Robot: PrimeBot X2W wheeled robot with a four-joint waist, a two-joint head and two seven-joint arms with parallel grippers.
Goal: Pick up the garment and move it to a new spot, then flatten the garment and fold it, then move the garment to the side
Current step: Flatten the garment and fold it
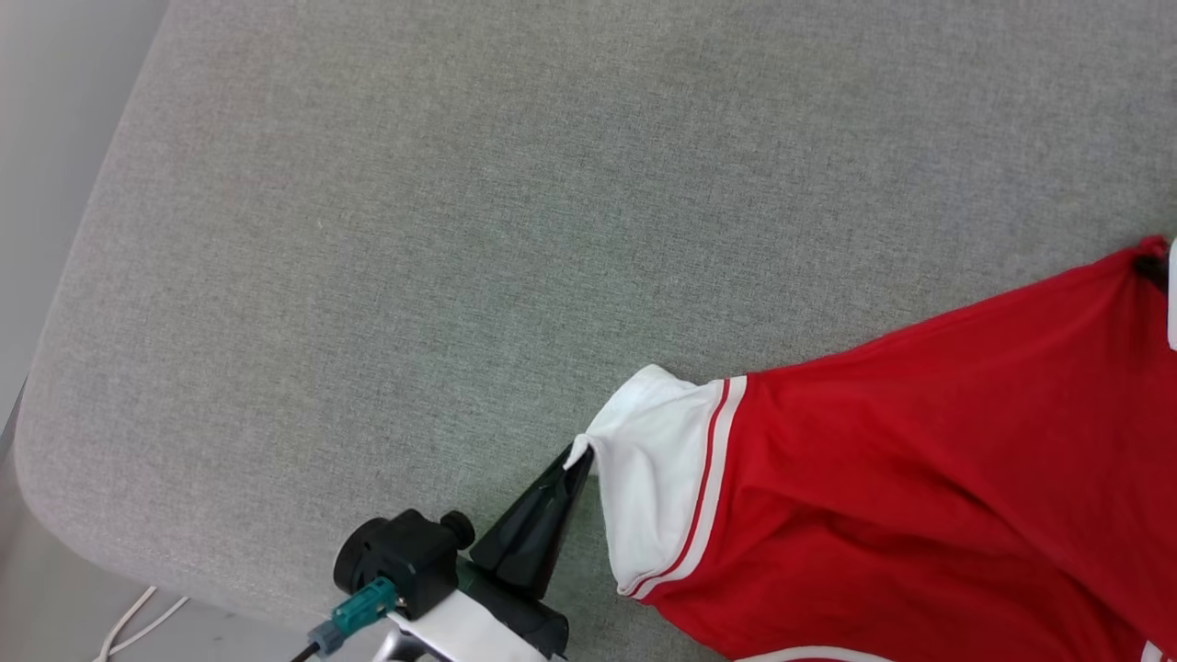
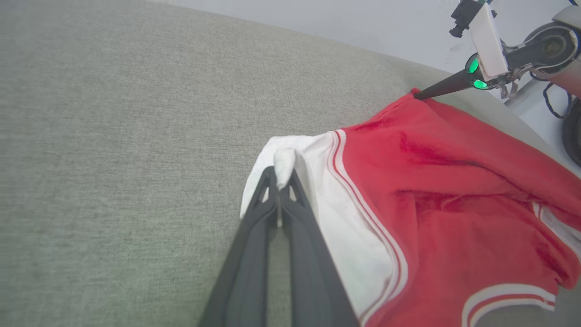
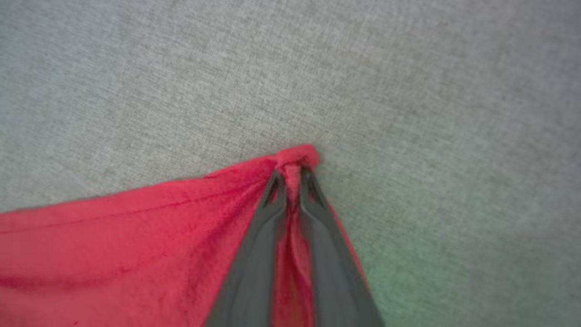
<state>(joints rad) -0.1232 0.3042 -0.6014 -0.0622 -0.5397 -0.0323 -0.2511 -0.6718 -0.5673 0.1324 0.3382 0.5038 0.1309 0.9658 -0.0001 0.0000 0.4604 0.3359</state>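
The garment (image 1: 919,478) lies on the grey padded surface (image 1: 414,230) near its front edge, well apart from the rounded front-left corner. The left end effector (image 1: 577,462) is closed narrow on the hem of the white sleeve (image 1: 653,478), and the right end effector (image 3: 295,175) is pinched on a red corner of the cloth. I judge the step is to stretch it flat, so the two arms should pull apart evenly and low (the red part between them shows folds), slowly enough that the thin pinches do not slip off.
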